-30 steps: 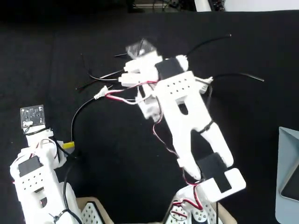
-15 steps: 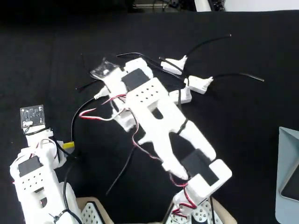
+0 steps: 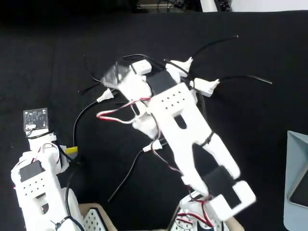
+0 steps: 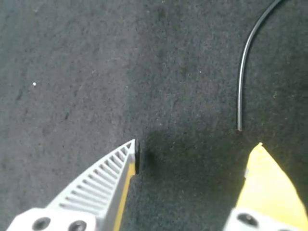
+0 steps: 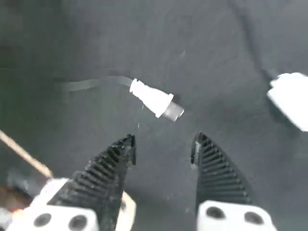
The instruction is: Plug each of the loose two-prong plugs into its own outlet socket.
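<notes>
so the right gripper (image 5: 163, 140) is partly open with nothing in it, hanging over a small white two-prong plug (image 5: 154, 102) on a thin black lead. The plug lies flat on the black cloth tabletop (image 3: 269, 120), just past the ridged black fingertips and skewed to them. A chunky white socket block (image 5: 291, 98) sits off to one side, well apart from the plug. The left gripper (image 4: 197, 147) is also spread open and empty, down near a loose black cable end (image 4: 239, 127)

What I'd worry about: the plug is tiny and slanted across the jaws, so closing on it could squirt it sideways or pinch the lead instead of the body. A crooked hold means the prongs won't line up with the socket. The arm's own dangling red and white wires (image 3: 115, 115) hang close to the leads too, so they might snag one
</notes>
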Controlling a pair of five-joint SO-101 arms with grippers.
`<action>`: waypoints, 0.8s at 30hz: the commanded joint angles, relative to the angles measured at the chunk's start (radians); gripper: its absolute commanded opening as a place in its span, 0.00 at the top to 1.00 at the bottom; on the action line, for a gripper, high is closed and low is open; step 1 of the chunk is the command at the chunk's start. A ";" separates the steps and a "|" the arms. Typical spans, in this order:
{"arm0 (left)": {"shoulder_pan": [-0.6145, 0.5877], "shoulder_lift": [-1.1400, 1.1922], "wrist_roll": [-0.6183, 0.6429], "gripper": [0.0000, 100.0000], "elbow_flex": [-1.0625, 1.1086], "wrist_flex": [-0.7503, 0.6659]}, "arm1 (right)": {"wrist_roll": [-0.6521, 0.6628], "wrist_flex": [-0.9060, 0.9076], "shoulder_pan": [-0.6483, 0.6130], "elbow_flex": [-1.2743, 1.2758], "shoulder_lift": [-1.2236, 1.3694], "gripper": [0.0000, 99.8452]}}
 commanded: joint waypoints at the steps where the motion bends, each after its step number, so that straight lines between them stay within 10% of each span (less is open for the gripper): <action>1: 0.013 -0.012 -0.009 0.65 -0.007 -0.020 | 0.133 -0.107 0.046 0.194 -0.120 0.82; 10: 0.015 -0.012 -0.009 0.65 -0.007 -0.020 | 0.358 -0.508 0.057 0.670 -0.360 0.82; 24: 0.015 -0.012 -0.009 0.65 -0.007 -0.020 | 0.470 -0.649 -0.003 0.677 -0.189 0.82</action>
